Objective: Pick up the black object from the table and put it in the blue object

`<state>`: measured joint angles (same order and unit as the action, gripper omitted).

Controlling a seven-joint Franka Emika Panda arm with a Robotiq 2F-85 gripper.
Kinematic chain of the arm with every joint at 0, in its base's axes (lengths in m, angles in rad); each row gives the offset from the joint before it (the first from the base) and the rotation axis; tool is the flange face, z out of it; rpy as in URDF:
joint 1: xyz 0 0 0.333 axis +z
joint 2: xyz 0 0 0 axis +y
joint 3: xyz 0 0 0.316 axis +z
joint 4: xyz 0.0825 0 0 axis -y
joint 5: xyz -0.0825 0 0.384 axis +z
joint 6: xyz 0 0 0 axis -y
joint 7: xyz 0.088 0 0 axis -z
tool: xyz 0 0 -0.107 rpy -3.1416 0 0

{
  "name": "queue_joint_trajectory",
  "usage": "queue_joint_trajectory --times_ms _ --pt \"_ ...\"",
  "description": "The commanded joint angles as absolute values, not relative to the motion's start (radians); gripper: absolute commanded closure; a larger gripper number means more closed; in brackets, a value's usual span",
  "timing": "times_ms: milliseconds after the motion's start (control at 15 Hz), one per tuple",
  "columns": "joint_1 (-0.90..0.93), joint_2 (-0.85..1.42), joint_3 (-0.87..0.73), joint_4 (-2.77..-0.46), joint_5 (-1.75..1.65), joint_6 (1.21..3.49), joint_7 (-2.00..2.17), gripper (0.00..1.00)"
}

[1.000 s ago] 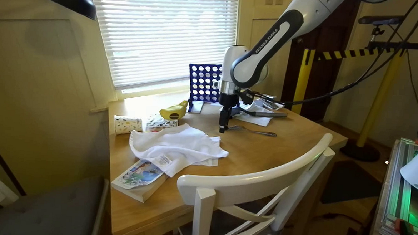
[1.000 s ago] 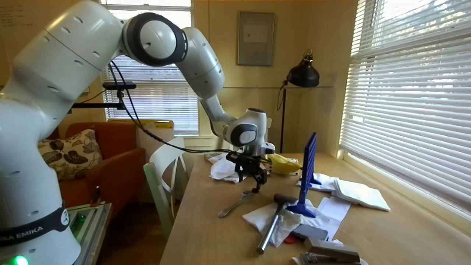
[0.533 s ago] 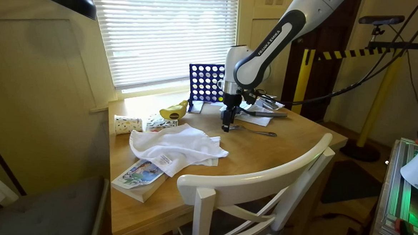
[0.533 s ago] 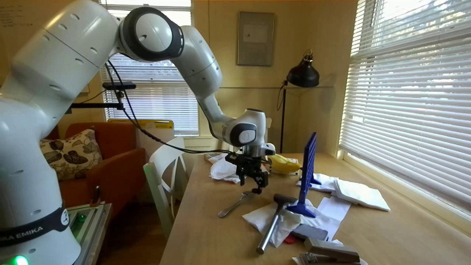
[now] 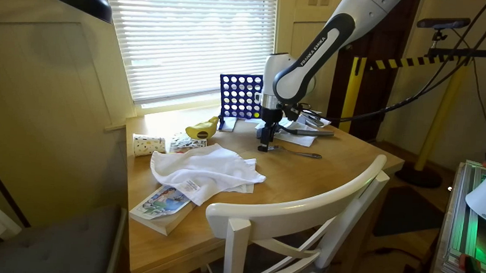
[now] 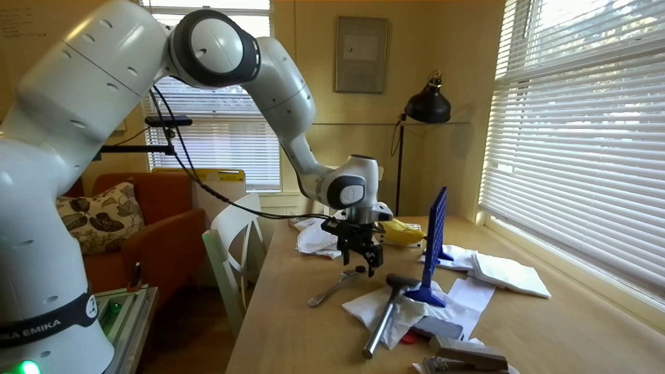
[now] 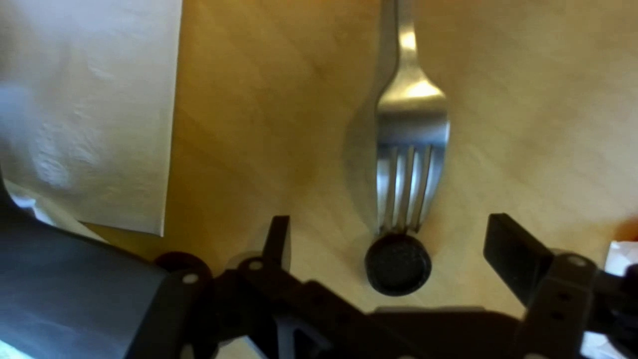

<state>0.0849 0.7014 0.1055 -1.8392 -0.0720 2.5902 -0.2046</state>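
Observation:
The black object is a small round disc (image 7: 398, 267), flat on the table at the tines of a silver fork (image 7: 412, 117). In an exterior view the disc (image 6: 360, 269) shows between my fingers. My gripper (image 7: 394, 245) is open and empty, low over the table, with one finger on each side of the disc and neither touching it. The gripper also shows in both exterior views (image 5: 264, 146) (image 6: 359, 264). The blue object is an upright dark-blue panel with round holes, seen in both exterior views (image 5: 236, 97) (image 6: 435, 236); the arm covers its edge in one.
A hammer (image 6: 383, 323) lies on white papers (image 6: 358, 306) beside the panel. A stapler (image 6: 470, 354), a red disc (image 6: 409, 337), a yellow banana-shaped thing (image 6: 399, 232) and a white cloth (image 5: 208, 166) are on the table. A white chair (image 5: 297, 214) stands at its edge.
My gripper has shifted slightly toward the blue panel. The black disc, mostly covered by a finger before, now shows between the fingers. The gripper stays open.

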Motion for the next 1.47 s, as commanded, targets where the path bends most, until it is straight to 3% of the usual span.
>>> queue_joint_trajectory --times_ms 0,800,933,1400 --pt "0.097 0.727 0.098 -1.806 -0.101 2.604 -0.203 0.00" --pt "0.108 0.768 0.098 -1.747 -0.113 2.588 -0.203 0.01" --pt "0.107 0.776 0.100 -1.735 -0.114 2.580 -0.205 0.25" --pt "0.111 0.775 0.097 -1.714 -0.117 2.555 -0.198 0.74"
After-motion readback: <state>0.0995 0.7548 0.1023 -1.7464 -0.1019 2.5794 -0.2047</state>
